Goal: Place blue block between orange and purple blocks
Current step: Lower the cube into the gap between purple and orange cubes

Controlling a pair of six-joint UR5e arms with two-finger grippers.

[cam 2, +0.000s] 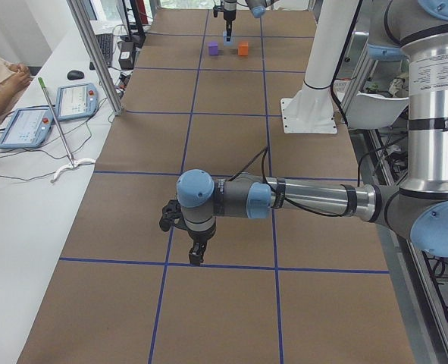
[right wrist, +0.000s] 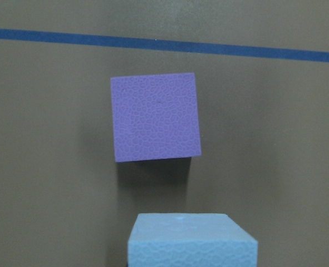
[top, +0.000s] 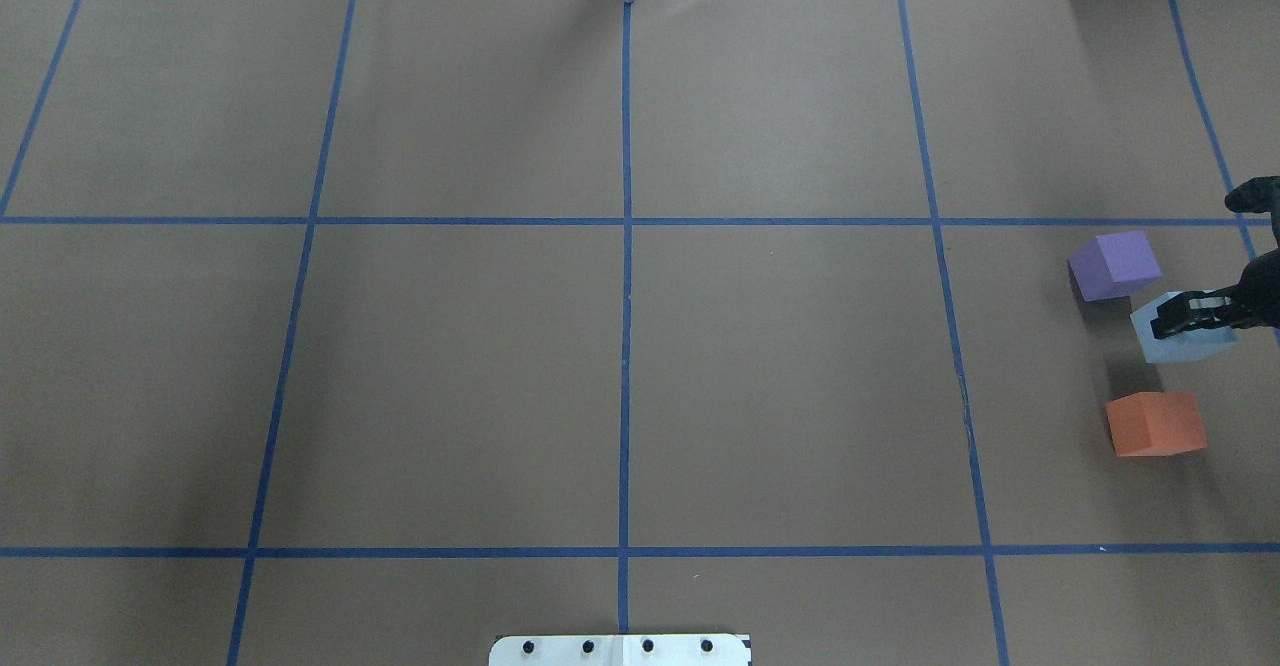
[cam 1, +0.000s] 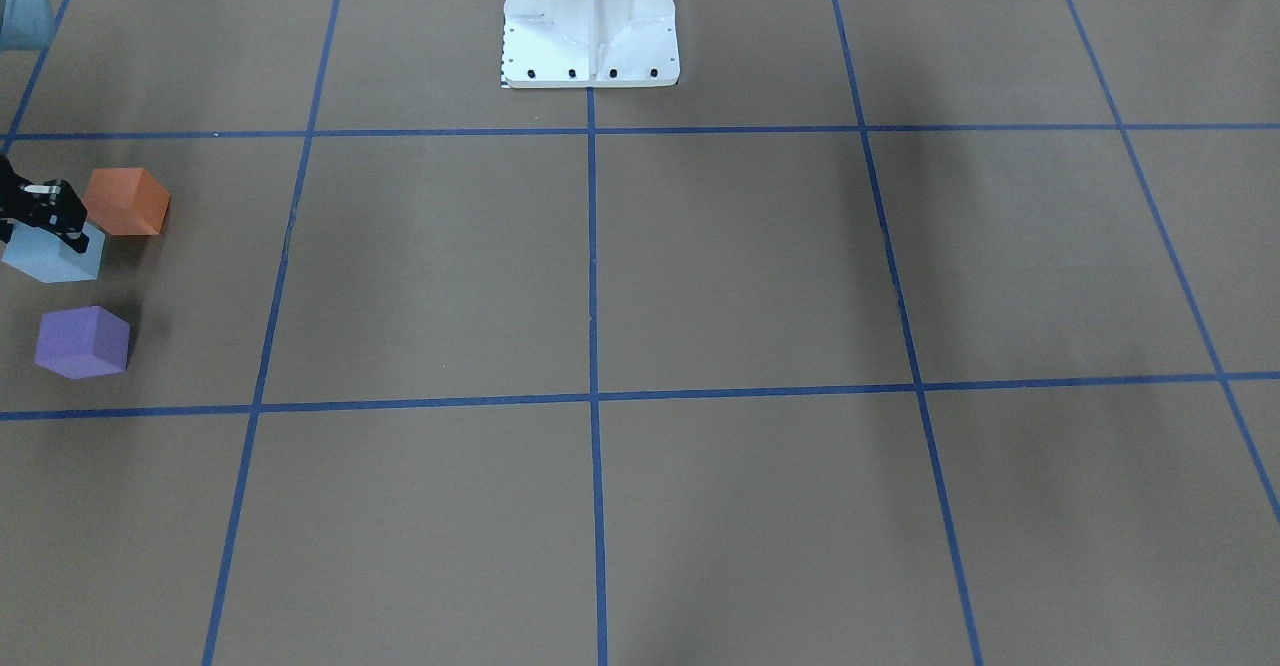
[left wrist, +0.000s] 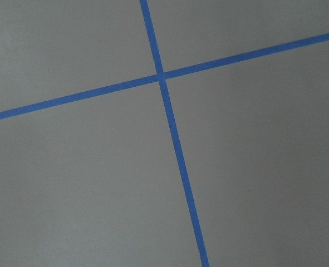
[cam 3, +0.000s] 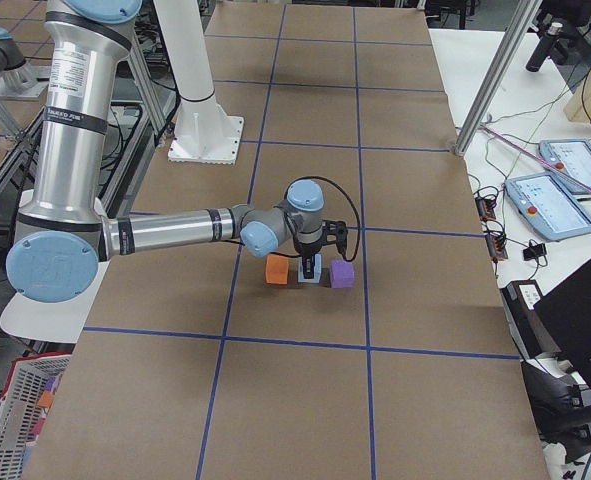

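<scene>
The light blue block (top: 1185, 343) is held above the table between the purple block (top: 1115, 266) and the orange block (top: 1156, 424) near the table's right edge, apart from both. My right gripper (top: 1180, 318) is over the blue block and looks shut on it. In the front view the gripper (cam 1: 62, 226) sits on the blue block (cam 1: 50, 261). The right wrist view shows the blue block (right wrist: 192, 242) close below and the purple block (right wrist: 155, 117) beyond. My left gripper (cam 2: 195, 258) hangs over bare table far away; I cannot tell whether it is open or shut.
The white robot base (cam 1: 590, 21) stands at the table's near middle. Blue tape lines (top: 626, 296) grid the brown table. Tablets (cam 3: 545, 192) and cables lie on a side table beyond the blocks' edge.
</scene>
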